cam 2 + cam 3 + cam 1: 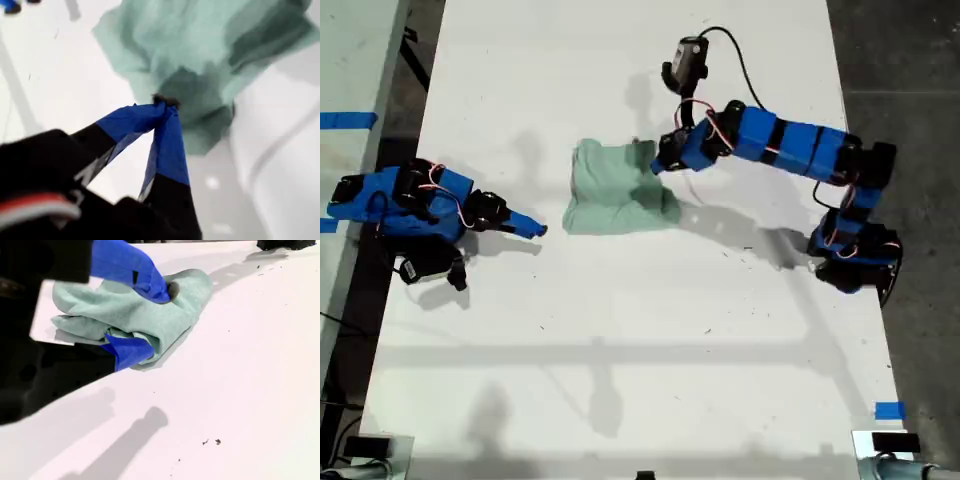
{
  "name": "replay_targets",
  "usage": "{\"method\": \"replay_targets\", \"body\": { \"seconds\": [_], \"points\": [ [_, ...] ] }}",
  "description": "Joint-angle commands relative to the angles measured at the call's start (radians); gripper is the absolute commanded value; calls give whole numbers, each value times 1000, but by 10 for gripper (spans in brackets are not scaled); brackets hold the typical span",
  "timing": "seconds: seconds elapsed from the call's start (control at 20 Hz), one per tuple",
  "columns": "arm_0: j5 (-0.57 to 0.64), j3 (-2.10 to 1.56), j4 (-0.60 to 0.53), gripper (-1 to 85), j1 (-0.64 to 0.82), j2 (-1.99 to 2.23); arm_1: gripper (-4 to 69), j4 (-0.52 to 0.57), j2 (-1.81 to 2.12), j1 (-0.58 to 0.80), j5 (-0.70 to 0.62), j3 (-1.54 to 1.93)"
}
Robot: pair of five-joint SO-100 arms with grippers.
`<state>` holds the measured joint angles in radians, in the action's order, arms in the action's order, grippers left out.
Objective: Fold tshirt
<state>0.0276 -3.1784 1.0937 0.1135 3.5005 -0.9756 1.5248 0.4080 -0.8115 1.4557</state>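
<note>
The pale green tshirt lies folded in a small, rough rectangle at the middle of the white table. My first gripper reaches in from the exterior view's right. It is shut at the tshirt's far right corner. In the first wrist view the fingertips meet at the edge of the tshirt, and folds run toward them. My second gripper lies low at the exterior view's left, just short of the tshirt. It is open, with the tshirt showing between and behind its two blue fingers.
A black camera on a cabled stalk stands behind the first arm. The first arm's base sits at the table's edge on the exterior view's right. Blue tape marks the near corner. Another pale table lies beyond the left edge.
</note>
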Motion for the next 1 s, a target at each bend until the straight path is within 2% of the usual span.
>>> {"method": "replay_targets", "body": {
  "seconds": [0.0,0.2,0.45,0.55,0.6,0.65,0.7,0.75,0.8,0.85,0.9,0.95],
  "points": [
    [-14,-11,2,156,-32,98,-12,-81,423,-86,75,307],
    [-14,-11,2,156,-32,98,-12,-123,1075,-173,328,992],
    [-14,-11,2,156,-32,98,-12,-371,1977,-325,597,1557],
    [-14,-11,2,156,-32,98,-10,-304,1870,-345,704,1606],
    [-14,-11,2,156,-32,98,23,-287,1870,-354,779,1614],
    [-14,-11,2,156,-31,98,86,-270,1907,-397,891,1620],
    [-14,-11,2,156,-31,98,127,-268,1962,-457,882,1621],
    [-14,-11,2,156,-31,98,127,-278,1962,-495,799,1618],
    [-14,-11,2,156,-31,98,127,-278,1962,-517,611,1618],
    [-14,-11,2,156,-31,98,127,-278,1962,-528,348,1618],
    [-14,-11,2,156,-31,98,125,-279,1962,-526,29,1618],
    [-14,-11,2,156,-31,98,116,-284,1962,-523,-15,1615]
  ]
}}
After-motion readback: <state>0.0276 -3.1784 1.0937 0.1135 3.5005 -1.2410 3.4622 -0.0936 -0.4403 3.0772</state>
